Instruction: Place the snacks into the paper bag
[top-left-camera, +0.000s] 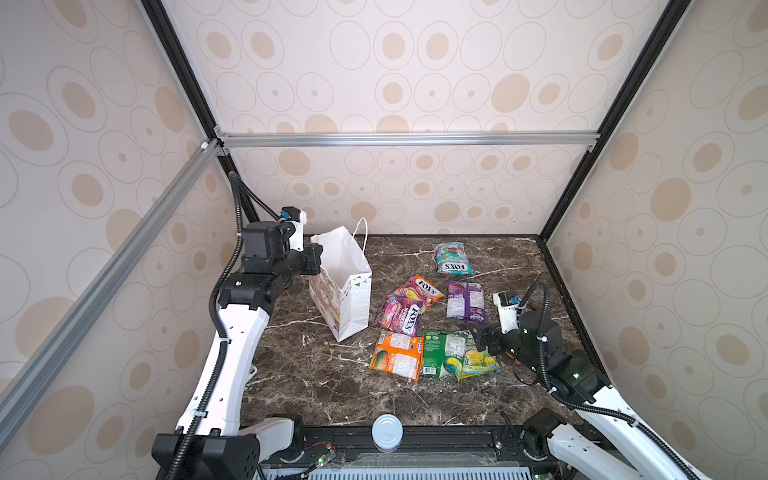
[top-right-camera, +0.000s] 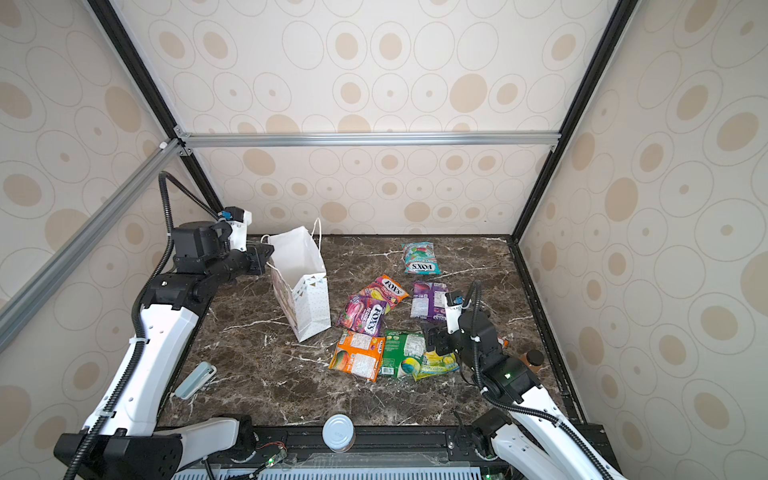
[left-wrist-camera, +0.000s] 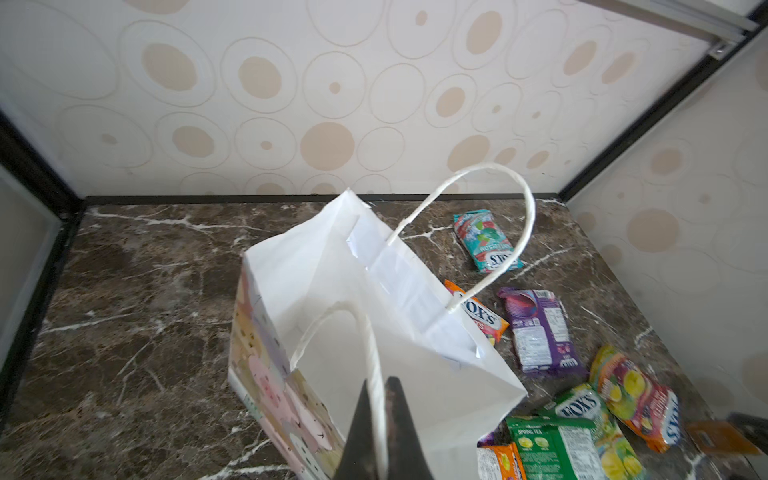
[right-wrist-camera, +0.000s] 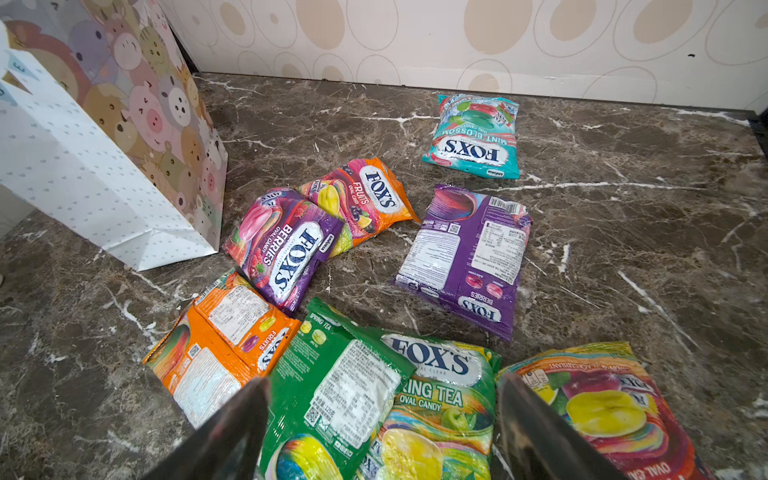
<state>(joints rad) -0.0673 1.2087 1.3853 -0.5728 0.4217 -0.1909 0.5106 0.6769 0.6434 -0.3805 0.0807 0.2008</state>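
Note:
The white paper bag (top-left-camera: 345, 282) (left-wrist-camera: 332, 291) stands open at the table's left back. My left gripper (left-wrist-camera: 380, 380) (top-left-camera: 313, 259) is shut on its near cord handle (left-wrist-camera: 370, 332). Several snacks lie flat to the bag's right: teal (top-left-camera: 451, 258), purple (top-left-camera: 466, 301), magenta (top-left-camera: 401, 314) overlapping an orange one (top-left-camera: 419, 289), another orange (top-left-camera: 397, 355) and two green ones (right-wrist-camera: 345, 374) (right-wrist-camera: 440, 399). My right gripper (right-wrist-camera: 382, 378) (top-left-camera: 484, 338) hangs open high above the green packets. A red-yellow packet (right-wrist-camera: 602, 411) lies below one finger.
A white round cap (top-left-camera: 387, 432) sits at the front edge. A pale blue-grey flat object (top-right-camera: 195, 379) lies at the front left. A small amber-brown object (top-right-camera: 530, 359) stands by the right arm. Patterned walls enclose the table on three sides.

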